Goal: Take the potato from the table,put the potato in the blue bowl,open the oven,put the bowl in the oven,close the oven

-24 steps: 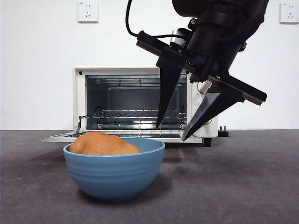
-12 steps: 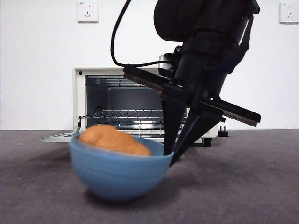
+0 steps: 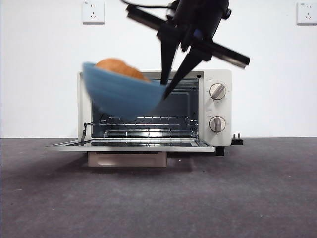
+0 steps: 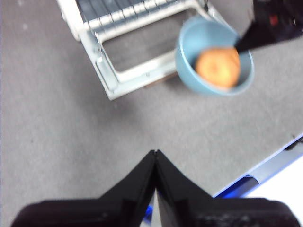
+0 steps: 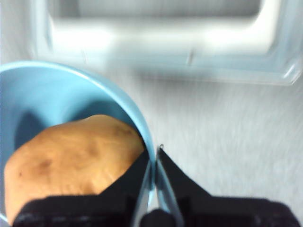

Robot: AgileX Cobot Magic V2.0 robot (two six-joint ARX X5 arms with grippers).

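Table [image 3: 257, 198] below — tilted blue bowl [image 3: 121, 94], potato [image 3: 119, 67] inside

1. Right gripper [image 3: 167, 88]: two black jaws, each tapered to a narrow wedge tip, set under a long flat black crossbar.
2. A bulky black housing is seen above the crossbar.
3. Left gripper [image 4: 155, 158]: matte black wedge jaws on a broad black base.
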